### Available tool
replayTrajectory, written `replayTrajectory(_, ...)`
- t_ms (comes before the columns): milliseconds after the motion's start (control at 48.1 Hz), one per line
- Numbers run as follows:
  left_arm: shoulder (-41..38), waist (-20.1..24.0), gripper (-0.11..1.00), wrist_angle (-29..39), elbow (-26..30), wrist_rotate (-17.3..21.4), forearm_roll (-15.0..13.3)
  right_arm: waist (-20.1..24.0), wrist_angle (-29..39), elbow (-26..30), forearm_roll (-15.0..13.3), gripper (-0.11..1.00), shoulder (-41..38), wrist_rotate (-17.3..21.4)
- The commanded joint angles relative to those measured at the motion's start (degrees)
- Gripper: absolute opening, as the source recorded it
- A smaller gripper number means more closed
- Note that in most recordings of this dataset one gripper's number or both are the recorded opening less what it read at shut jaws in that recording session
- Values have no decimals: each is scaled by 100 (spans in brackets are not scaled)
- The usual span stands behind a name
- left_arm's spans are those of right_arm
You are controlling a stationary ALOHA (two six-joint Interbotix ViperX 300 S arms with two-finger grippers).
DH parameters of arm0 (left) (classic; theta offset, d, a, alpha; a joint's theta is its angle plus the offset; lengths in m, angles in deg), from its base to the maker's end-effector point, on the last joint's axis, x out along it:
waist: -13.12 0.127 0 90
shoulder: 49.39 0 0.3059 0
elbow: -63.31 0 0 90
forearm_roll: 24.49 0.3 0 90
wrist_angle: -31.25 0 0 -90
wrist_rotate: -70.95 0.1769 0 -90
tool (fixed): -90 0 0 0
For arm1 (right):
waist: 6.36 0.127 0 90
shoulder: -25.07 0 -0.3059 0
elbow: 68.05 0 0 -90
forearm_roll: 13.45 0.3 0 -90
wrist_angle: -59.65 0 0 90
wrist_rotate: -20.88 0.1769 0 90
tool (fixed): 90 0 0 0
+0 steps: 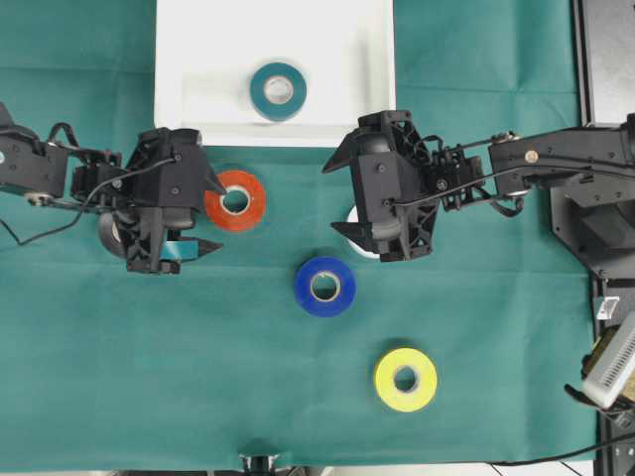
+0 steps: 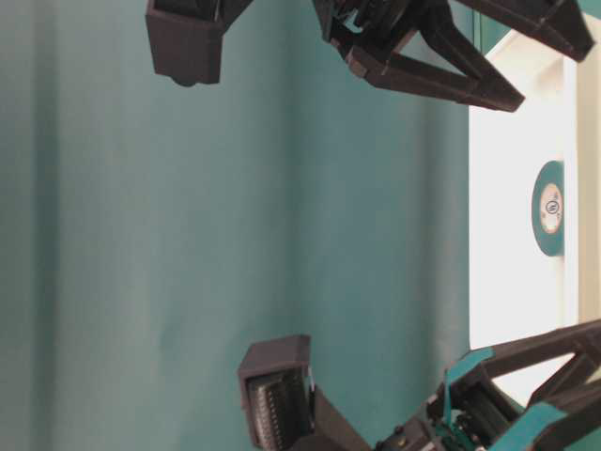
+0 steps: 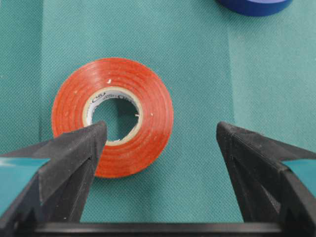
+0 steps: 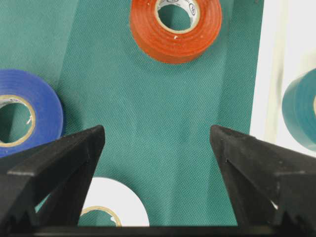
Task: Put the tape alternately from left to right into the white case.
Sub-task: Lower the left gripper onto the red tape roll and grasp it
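A: While the teal roll of glossy tape (image 1: 278,90) lies flat inside the large shallow white plastic case (image 1: 189,59), how much room is left there?

B: Plenty; it lies near the middle, close against the near rim, with bare white floor on both sides. The case's near edge meets the green cloth of the tabletop (image 1: 119,377) just above both arms.

A: And the rolls outside?

B: I count four in plain view: a red-orange roll (image 1: 235,200), a blue roll (image 1: 324,286), a yellow roll (image 1: 405,379), and a white roll (image 4: 111,205) mostly hidden under the right arm in the overhead view. A dark round shape shows under the left arm: another roll of tape.

A: The end effectors?

B: The left end effector (image 3: 160,136) has its fingers spread wide, gripping nothing; the red-orange roll lies on the cloth under its left finger. The right end effector (image 4: 158,140) is also spread and empty, above bare cloth between the blue, white and red-orange rolls.

A: Open ground?

B: The lower left of the cloth is bare.
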Motion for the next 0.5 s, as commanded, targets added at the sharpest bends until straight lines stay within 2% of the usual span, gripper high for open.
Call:
replayTrajectory(0, -18, -9, 96, -35, 167, 18, 0, 18, -53, 35, 9, 74, 123, 9)
replayTrajectory(478, -677, 141, 96, -44, 510, 44, 9, 18, -88, -18, 0, 74, 123, 9)
